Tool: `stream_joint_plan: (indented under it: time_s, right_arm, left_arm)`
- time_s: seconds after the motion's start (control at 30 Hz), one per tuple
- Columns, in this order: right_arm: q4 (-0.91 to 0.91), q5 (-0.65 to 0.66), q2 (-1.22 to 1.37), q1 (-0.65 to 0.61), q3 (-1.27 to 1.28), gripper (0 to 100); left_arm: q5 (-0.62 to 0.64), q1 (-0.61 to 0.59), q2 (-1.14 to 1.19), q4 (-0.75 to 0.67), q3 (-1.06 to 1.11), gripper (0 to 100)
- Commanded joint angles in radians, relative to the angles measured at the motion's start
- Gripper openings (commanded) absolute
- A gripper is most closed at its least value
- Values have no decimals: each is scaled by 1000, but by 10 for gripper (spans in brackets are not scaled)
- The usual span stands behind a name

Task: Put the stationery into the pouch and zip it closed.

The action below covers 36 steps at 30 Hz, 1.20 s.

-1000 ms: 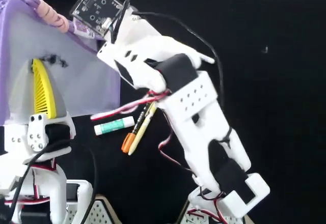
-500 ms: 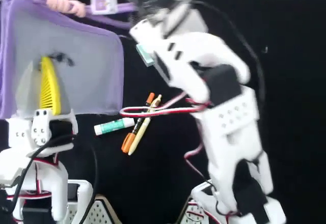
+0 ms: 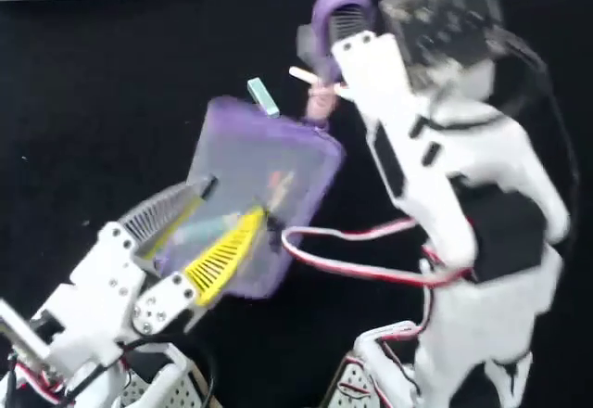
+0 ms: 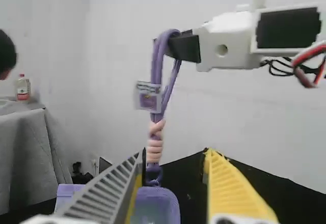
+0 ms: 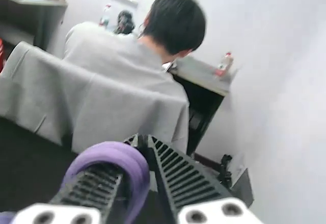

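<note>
The translucent purple mesh pouch (image 3: 278, 158) hangs free of my left gripper's (image 3: 232, 202) open grey and yellow jaws. My right gripper (image 5: 136, 155) is clamped on the pouch's purple strap loop (image 3: 326, 14). Faint stationery shapes (image 3: 278, 185) seem to be on the table beneath the pouch. A small teal block (image 3: 262, 95) sits outside, on the table. I judge the zipping is not yet done.

Overhead downward, wrists close-up, sharing purple loop (image 4: 162, 66)

pouch (image 3: 269, 172) swung from left to centre, now tilted, right pincer (image 3: 341, 24) hauled its loop (image 3: 321, 11) rightward
</note>
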Motion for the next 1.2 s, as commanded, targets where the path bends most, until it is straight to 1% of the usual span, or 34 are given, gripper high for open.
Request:
stream_joint_plan:
  time_s: [0.0,0.1,0.17,0.27,0.33,0.4,0.5,0.67,0.83,0.93,1.03,1.17]
  right_arm:
    - [8,-11,-113,69,-5,11]
    - [34,-11,-160,81,-8,11]
    - [37,-11,-188,81,-10,11]
    - [31,-11,-206,81,-15,11]
    - [11,-9,-206,81,-36,11]
    - [-9,-9,-200,81,-79,11]
    - [-14,-9,-168,81,-177,11]
    - [-5,-6,-59,81,-331,11]
    - [26,-5,18,94,-383,11]
    - [92,-9,36,150,-372,11]
    - [175,-9,53,227,-371,11]
    - [252,-9,77,301,-371,11]
  left_arm:
    - [-32,19,71,18,-76,196]
    - [-31,-21,97,54,-147,196]
    - [-31,-68,95,92,-209,195]
    - [-29,-189,89,137,-277,191]
    - [-18,-271,87,138,-283,191]
    - [29,-337,87,138,-280,191]
    - [83,-406,80,130,-237,191]
    - [83,-444,18,129,-162,191]
    - [81,-449,0,130,-142,191]
    - [81,-499,5,123,-117,191]
    - [89,-565,5,66,-47,191]
    - [91,-579,5,-44,91,191]
